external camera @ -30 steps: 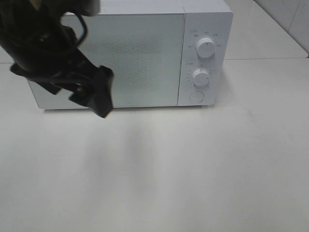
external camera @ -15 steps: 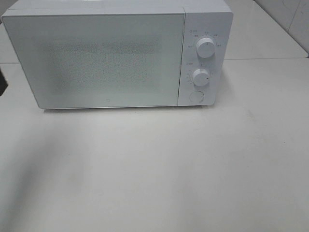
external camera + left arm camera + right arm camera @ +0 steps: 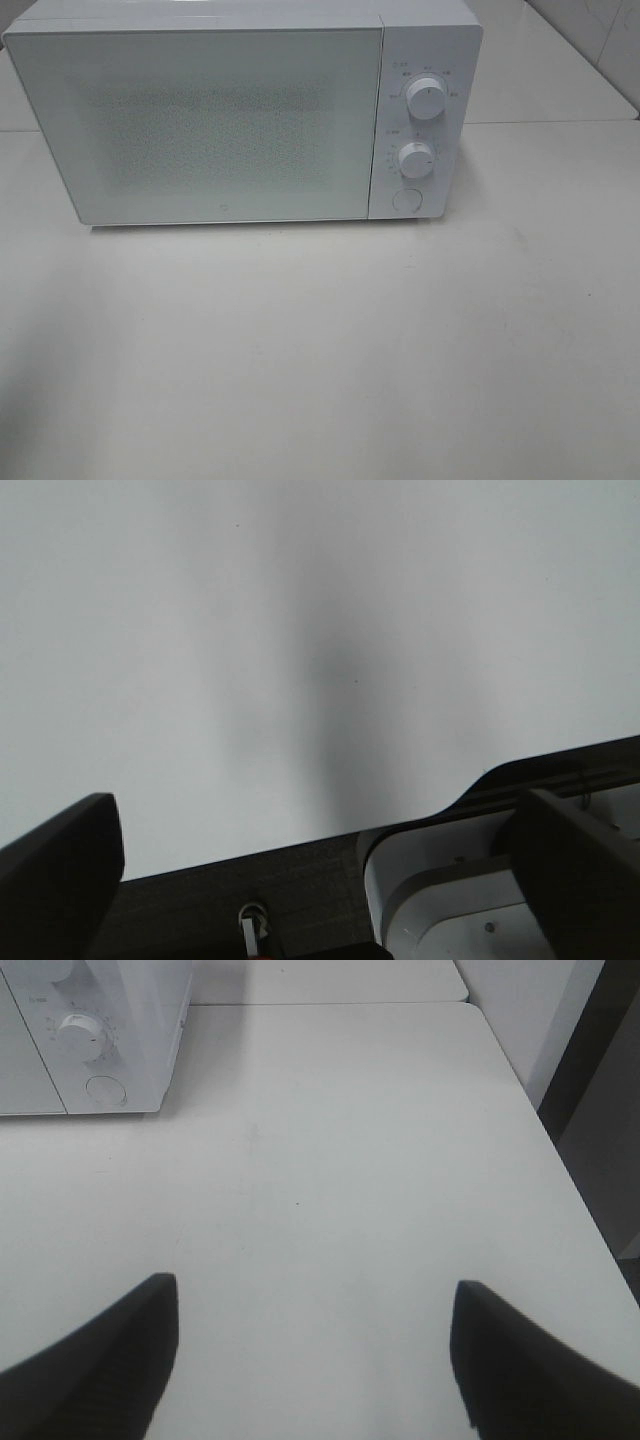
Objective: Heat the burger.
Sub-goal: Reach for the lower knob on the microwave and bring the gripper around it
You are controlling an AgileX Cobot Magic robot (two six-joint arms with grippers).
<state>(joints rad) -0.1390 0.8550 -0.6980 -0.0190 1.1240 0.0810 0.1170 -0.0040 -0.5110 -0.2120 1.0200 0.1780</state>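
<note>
My left gripper [image 3: 320,810]: fingers spread wide over flat white tabletop [image 3: 300,630]. My right gripper [image 3: 315,1295]: likewise wide; boxy white microwave oven [image 3: 100,1060], closed, well beyond its fingertips. Where the burger is, I cannot tell.

A white microwave [image 3: 230,120], door shut, stands at the back of a pale table [image 3: 320,350].

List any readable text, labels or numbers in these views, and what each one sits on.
No text here is legible.
Marks ringing the upper knob of the microwave: too small and blurred to read.
Marks ringing the lower knob: too small and blurred to read.
Tiny mark low on the door: unreadable, maybe a logo.
Round button below the knobs: no text visible.
</note>
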